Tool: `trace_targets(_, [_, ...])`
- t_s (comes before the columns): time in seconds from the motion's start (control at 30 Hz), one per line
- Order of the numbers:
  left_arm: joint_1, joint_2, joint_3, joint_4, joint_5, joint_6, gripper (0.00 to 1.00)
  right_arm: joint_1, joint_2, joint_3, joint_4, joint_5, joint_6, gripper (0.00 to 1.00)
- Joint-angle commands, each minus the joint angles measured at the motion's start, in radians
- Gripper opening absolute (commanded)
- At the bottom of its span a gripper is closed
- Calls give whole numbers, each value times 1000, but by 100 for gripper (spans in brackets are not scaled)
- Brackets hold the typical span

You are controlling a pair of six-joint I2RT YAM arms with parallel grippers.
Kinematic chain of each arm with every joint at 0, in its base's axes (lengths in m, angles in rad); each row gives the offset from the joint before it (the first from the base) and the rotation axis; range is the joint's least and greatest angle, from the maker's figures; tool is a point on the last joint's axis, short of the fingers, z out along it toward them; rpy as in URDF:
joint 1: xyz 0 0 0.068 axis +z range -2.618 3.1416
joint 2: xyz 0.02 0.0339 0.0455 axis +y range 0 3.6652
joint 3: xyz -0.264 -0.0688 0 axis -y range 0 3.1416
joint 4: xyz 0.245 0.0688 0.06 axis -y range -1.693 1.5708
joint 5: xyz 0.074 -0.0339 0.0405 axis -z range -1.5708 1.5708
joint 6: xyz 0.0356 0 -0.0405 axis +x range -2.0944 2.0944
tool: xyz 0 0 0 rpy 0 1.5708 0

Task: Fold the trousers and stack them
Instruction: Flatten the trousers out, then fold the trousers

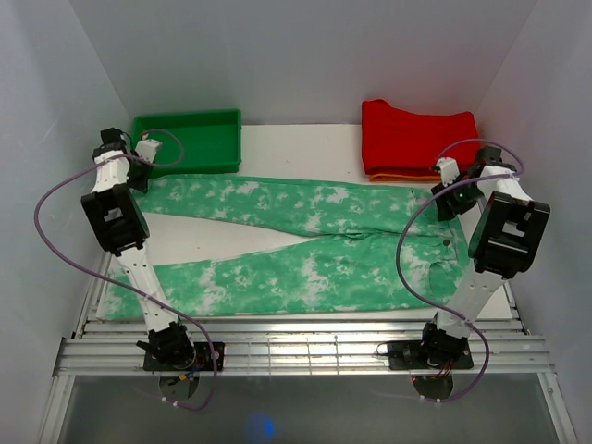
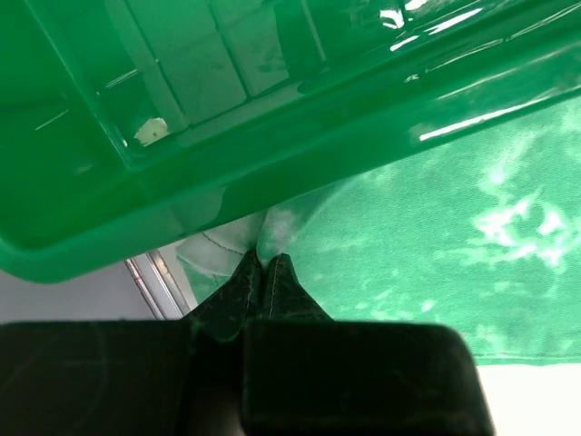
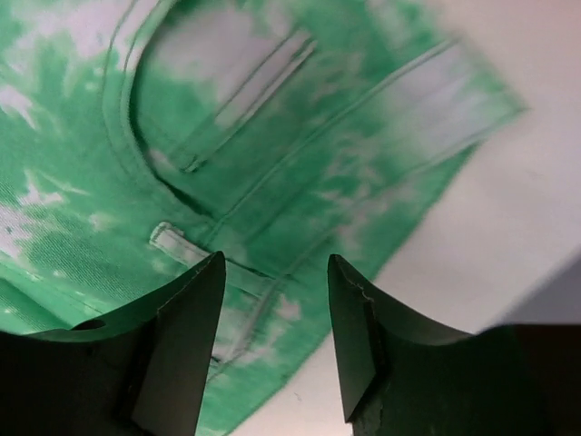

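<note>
Left gripper point(image 2: 264, 262) is pinching the hem of the trousers point(image 1: 277, 273) at the far leg's end, fingers pressed together, just beside the green bin point(image 1: 199, 139). Right gripper point(image 3: 277, 265) is hovering with fingers spread over the waistband — near a belt loop — while the trousers are lying flat across the table point(image 1: 296, 143), legs pointing left, the red garment point(image 1: 416, 134) sitting just behind the waist.

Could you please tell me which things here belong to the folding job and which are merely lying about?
Job: trousers; left gripper, jaws shut on a leg hem; right gripper, jaws open over the waistband; red folded garment; orange garment beneath it.
Lying about: green tray.
</note>
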Motion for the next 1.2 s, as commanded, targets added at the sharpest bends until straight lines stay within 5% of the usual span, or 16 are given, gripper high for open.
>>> trace_targets(0.0, [-6,-78,-22,-2,-11,-9,0,7,13,-95,10,48,-24,54])
trace_targets(0.17, [-3,-123,-79,2,-4,3,0,-31,-41,-263,36,113,-101,48])
trace_targets(0.33, [-3,-184,-131,7,24,32,0,-93,-122,-231,-56,78,-199,45])
trace_targets(0.53, [-3,-210,-148,7,48,65,0,-100,-28,128,-162,-48,-196,71])
trace_targets(0.8, [-3,-197,-135,2,56,72,0,-85,344,642,-436,-128,-325,77])
trace_targets(1.17, [-6,-197,-162,4,55,74,0,-30,366,498,-440,-171,-483,83])
